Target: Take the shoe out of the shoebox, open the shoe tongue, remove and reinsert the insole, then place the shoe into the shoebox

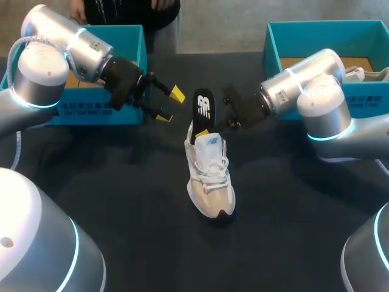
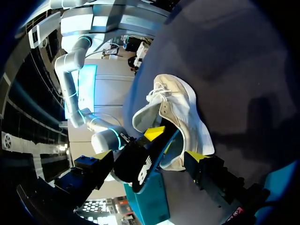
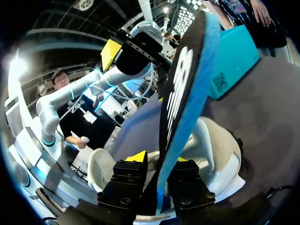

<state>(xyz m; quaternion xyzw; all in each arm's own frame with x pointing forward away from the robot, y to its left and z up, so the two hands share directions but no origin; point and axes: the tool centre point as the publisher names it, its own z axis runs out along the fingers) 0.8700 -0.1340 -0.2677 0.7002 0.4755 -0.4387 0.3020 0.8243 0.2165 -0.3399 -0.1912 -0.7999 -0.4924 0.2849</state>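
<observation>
We pinch the insole (image 3: 185, 93), likely light and floppy, low by the shoe (image 1: 209, 176) with our right gripper (image 3: 159, 158); left gripper (image 1: 170, 104) spread.

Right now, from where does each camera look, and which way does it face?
Head: above and behind, looking down at the table; both arms show, left gripper open.
Left wrist: on the left arm, facing the shoe; both its yellow fingertips show.
Right wrist: facing the insole, held in the right gripper.
All share shoe and insole.
</observation>
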